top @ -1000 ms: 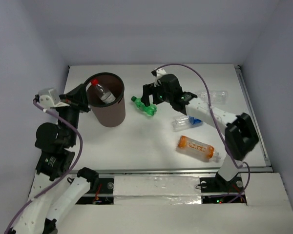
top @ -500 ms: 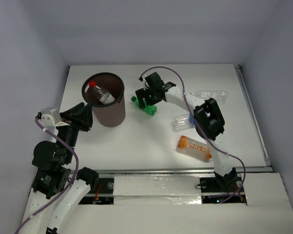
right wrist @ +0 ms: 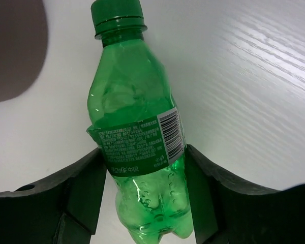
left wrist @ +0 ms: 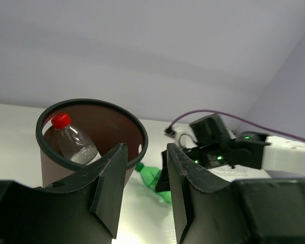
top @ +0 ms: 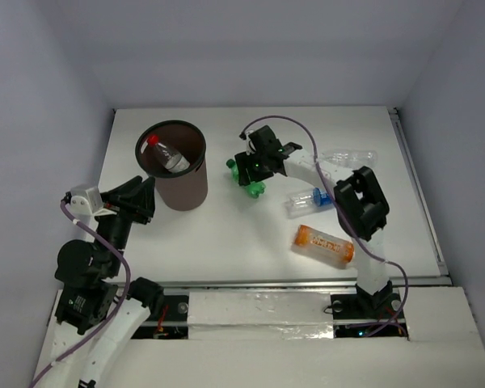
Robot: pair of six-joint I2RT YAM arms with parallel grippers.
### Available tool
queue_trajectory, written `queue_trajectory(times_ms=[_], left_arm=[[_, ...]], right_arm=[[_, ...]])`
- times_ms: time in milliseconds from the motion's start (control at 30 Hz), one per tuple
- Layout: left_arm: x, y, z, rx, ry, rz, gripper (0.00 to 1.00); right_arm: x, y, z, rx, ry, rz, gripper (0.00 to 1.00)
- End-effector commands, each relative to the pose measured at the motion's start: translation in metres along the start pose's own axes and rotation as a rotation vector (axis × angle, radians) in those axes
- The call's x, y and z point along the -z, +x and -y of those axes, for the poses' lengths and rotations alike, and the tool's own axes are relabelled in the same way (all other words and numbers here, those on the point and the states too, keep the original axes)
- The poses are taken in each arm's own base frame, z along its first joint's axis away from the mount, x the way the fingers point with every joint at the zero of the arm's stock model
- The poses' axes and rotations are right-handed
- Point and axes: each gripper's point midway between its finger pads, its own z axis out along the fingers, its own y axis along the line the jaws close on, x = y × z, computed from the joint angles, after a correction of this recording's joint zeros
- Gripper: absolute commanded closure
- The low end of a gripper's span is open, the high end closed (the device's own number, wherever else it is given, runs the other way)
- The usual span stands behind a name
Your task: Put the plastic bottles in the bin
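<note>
Now the right fingers clamp the green bottle at centre frame, possibly lifted already; the left fingers (apart, empty) have backed off the bin, so its drop looks next.

A robot lab cell (plain grey walls) enclosing a white table.

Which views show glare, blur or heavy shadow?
Top external: even soft light, sharp, no hard shadow around the bin. Left wrist: near fingers dark, underexposed. Right wrist: green bottle crisp, streaky glare on table.
</note>
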Motion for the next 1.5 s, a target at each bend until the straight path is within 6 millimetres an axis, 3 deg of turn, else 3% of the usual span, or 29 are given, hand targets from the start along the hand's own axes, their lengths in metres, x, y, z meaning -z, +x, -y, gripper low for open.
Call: queue_trajectory(times_ms=[0, 33, 133, 167, 200, 267, 300, 367, 400, 467, 500, 533, 567, 600, 633, 700, 800, 833, 900, 1000, 1067, 1200, 1333, 1400, 1433, 1467], left_arm=[[0.003, -0.009, 0.005, 0.023, 0.028, 0.043, 0.67], [0.004, -0.009, 0.005, 0.027, 0.024, 0.046, 0.67], [0.005, -0.009, 0.004, 0.032, 0.021, 0.050, 0.68], [0.005, -0.010, 0.004, 0.036, 0.024, 0.054, 0.68], [0.005, -0.009, 0.004, 0.037, 0.025, 0.052, 0.68], [0.006, -0.011, 0.004, 0.041, 0.022, 0.062, 0.68], [0.006, -0.012, 0.004, 0.043, 0.022, 0.065, 0.68], [0.006, -0.012, 0.004, 0.043, 0.022, 0.065, 0.68], [0.006, -0.013, 0.004, 0.047, 0.023, 0.068, 0.68], [0.006, -0.013, 0.005, 0.050, 0.030, 0.071, 0.68], [0.006, -0.012, 0.005, 0.050, 0.031, 0.067, 0.68], [0.006, -0.011, 0.005, 0.050, 0.030, 0.066, 0.68], [0.006, -0.012, 0.005, 0.048, 0.030, 0.066, 0.68], [0.006, -0.011, 0.005, 0.048, 0.030, 0.064, 0.68], [0.007, -0.012, 0.005, 0.047, 0.029, 0.066, 0.68], [0.008, -0.014, 0.004, 0.044, 0.025, 0.071, 0.68], [0.010, -0.017, 0.004, 0.041, 0.021, 0.078, 0.69], [0.010, -0.017, 0.004, 0.041, 0.021, 0.080, 0.69], [0.010, -0.018, 0.004, 0.043, 0.024, 0.082, 0.69], [0.010, -0.018, 0.005, 0.044, 0.027, 0.083, 0.70], [0.010, -0.018, 0.005, 0.043, 0.030, 0.082, 0.70], [0.008, -0.016, 0.007, 0.042, 0.039, 0.071, 0.70], [0.007, -0.017, 0.013, 0.041, 0.065, 0.064, 0.71], [0.006, -0.018, 0.019, 0.042, 0.093, 0.063, 0.71], [0.006, -0.020, 0.020, 0.043, 0.101, 0.065, 0.71], [0.007, -0.020, 0.025, 0.039, 0.127, 0.062, 0.71]], right_arm=[[0.088, -0.097, -0.032, -0.008, -0.060, 0.374, 0.51], [0.125, -0.114, -0.040, -0.009, -0.073, 0.457, 0.52], [0.179, -0.140, -0.050, -0.020, -0.092, 0.597, 0.52], [0.211, -0.152, -0.059, -0.016, -0.120, 0.668, 0.52], [0.229, -0.162, -0.068, -0.010, -0.160, 0.721, 0.52], [0.256, -0.173, -0.090, -0.004, -0.227, 0.795, 0.52], [0.268, -0.178, -0.113, 0.019, -0.287, 0.832, 0.52], [0.284, -0.189, -0.139, 0.024, -0.363, 0.879, 0.52], [0.271, -0.189, -0.158, 0.032, -0.395, 0.865, 0.52], [0.269, -0.199, -0.180, 0.042, -0.417, 0.901, 0.52], [0.279, -0.211, -0.191, 0.044, -0.425, 0.942, 0.52], [0.254, -0.209, -0.206, 0.055, -0.437, 0.907, 0.51], [0.250, -0.212, -0.214, 0.060, -0.449, 0.905, 0.51], [0.261, -0.225, -0.220, 0.060, -0.465, 0.944, 0.50], [0.239, -0.224, -0.228, 0.064, -0.471, 0.917, 0.50], [0.243, -0.234, -0.241, 0.073, -0.504, 0.938, 0.49], [0.215, -0.237, -0.243, 0.070, -0.490, 0.913, 0.47], [0.219, -0.243, -0.245, 0.072, -0.495, 0.928, 0.47], [0.201, -0.239, -0.249, 0.079, -0.491, 0.907, 0.46], [0.191, -0.240, -0.246, 0.078, -0.464, 0.907, 0.42], [0.183, -0.237, -0.242, 0.074, -0.445, 0.897, 0.34], [0.184, -0.237, -0.237, 0.070, -0.421, 0.910, 0.18], [0.210, -0.242, -0.237, 0.085, -0.428, 0.959, 0.06], [0.228, -0.246, -0.236, 0.085, -0.426, 0.993, 0.05], [0.227, -0.244, -0.233, 0.086, -0.412, 0.990, 0.06], [0.246, -0.245, -0.232, 0.083, -0.418, 1.016, 0.08]])
